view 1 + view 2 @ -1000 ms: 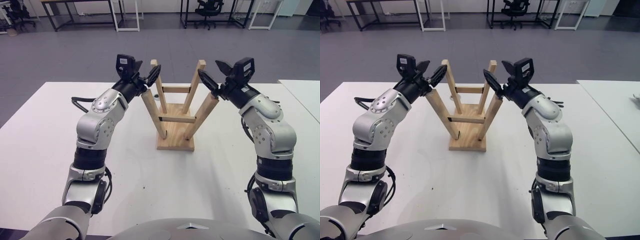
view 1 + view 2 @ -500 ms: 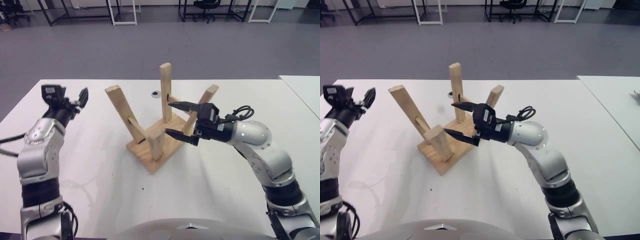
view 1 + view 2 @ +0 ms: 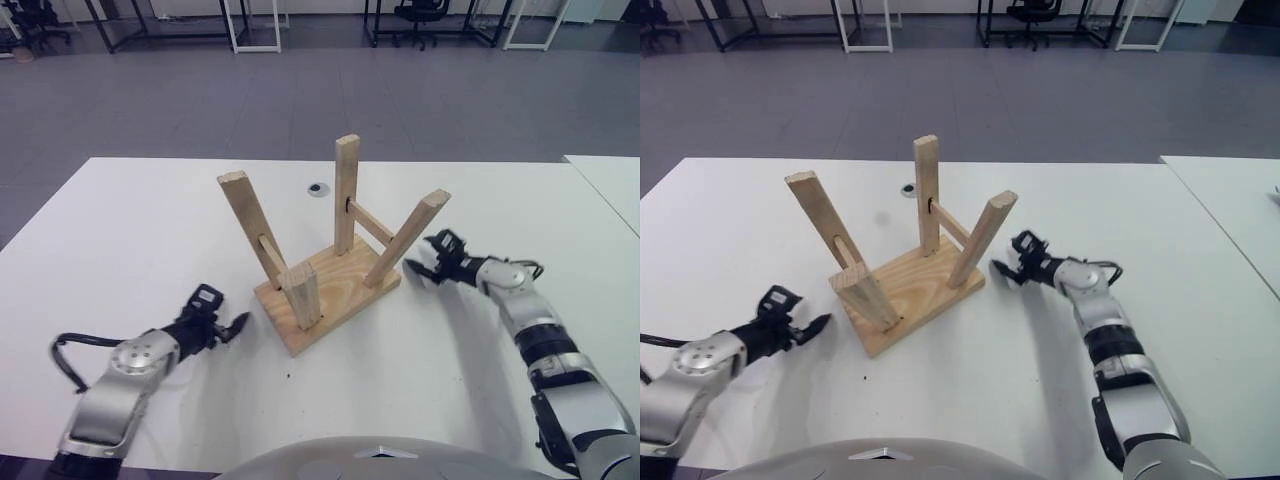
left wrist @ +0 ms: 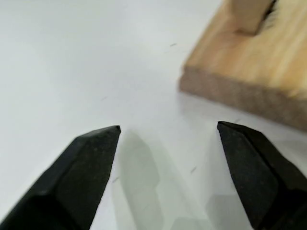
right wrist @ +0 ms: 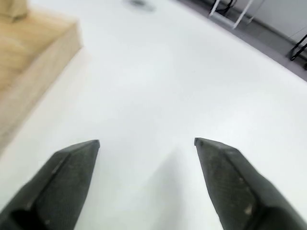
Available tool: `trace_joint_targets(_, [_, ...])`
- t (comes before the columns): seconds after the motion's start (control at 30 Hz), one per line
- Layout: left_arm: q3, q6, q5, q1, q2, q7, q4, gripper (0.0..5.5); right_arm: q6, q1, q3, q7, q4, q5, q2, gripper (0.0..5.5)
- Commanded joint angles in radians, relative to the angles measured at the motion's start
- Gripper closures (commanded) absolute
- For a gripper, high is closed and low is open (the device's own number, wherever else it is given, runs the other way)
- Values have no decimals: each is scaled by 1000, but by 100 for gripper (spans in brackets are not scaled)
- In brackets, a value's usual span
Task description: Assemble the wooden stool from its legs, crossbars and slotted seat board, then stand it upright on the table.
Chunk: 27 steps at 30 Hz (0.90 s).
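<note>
The wooden stool (image 3: 330,262) stands upside down near the middle of the white table (image 3: 140,220). Its seat board (image 3: 340,300) lies flat on the tabletop, turned at an angle to the table's edges. Four legs point up and splay outward, with the nearest leg (image 3: 303,296) looking shortest. A crossbar (image 3: 371,222) joins the far leg to the right one, and another crossbar (image 3: 268,247) joins the left leg to the near one.

The left gripper (image 3: 232,327) sits low over the tabletop near the seat board's near-left edge. It does not touch the board. Its jaws are spread, with only white surface between them. The right gripper (image 3: 418,258) is just beside the board's right corner, close to the right leg. Its jaws are also spread and hold nothing.

A small round grommet (image 3: 318,188) is set in the tabletop behind the stool. A second white table (image 3: 612,185) stands at the right. Beyond them is grey floor (image 3: 300,100). Metal-framed tables (image 3: 250,25) and an office chair (image 3: 415,12) line the back of the room.
</note>
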Motion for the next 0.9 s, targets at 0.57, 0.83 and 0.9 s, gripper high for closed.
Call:
trace_joint_targets(0.57, [-54,-88,75,47,-53,-32,135,177,383,581,9,-107,-808,50,-47,179])
trace_joint_targets(0.83, [67,364,-239,-26,-11,-75,-437,177,807,553,-152,50,-1300,532,-152,179])
trace_joint_targets(0.9, [163,441,-336,-51,37,-120,-531,177,879,530,-268,69,-1356,664,-201,179])
